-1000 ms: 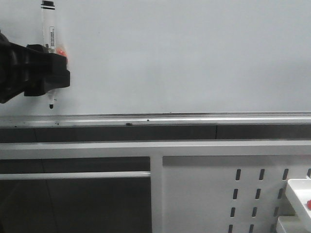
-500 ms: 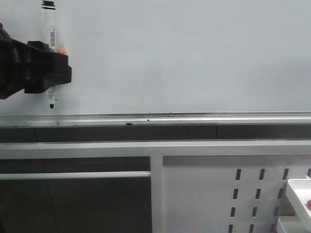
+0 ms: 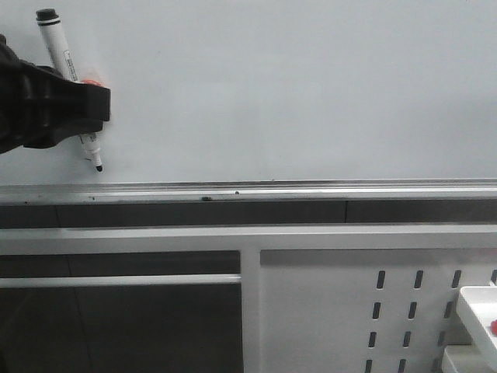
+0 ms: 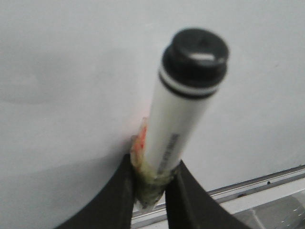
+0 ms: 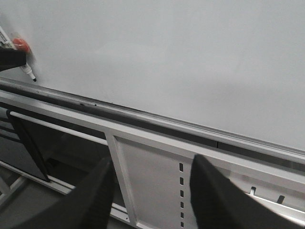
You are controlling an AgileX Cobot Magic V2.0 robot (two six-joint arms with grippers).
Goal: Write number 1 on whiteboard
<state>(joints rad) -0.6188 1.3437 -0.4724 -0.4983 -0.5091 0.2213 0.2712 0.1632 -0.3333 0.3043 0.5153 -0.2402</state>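
The whiteboard [image 3: 295, 85] fills the upper part of the front view, with its silver rail [image 3: 311, 189] along the bottom. No black stroke of the number 1 shows on it. My left gripper [image 3: 95, 109] is at the board's far left, shut on a white marker [image 3: 59, 48] with a black end cap. The marker is tilted, cap to the upper left, and its black tip [image 3: 99, 167] is just above the rail. In the left wrist view the fingers [image 4: 119, 191] clamp the marker [image 4: 183, 114] in front of the board [image 4: 62, 71]. My right gripper [image 5: 150, 183] is open and empty, away from the board.
Below the rail is a white frame with a slotted metal panel [image 3: 349, 311]. A white tray [image 3: 477, 307] holding something red sits at the lower right. Small dark specks [image 3: 206, 198] lie on the rail. The right wrist view shows the marker tip [image 5: 32, 78] far to its left.
The marker has tilted in my left gripper: its cap swung left and its tip swung right. The gripper itself has barely shifted. No new mark on the board.
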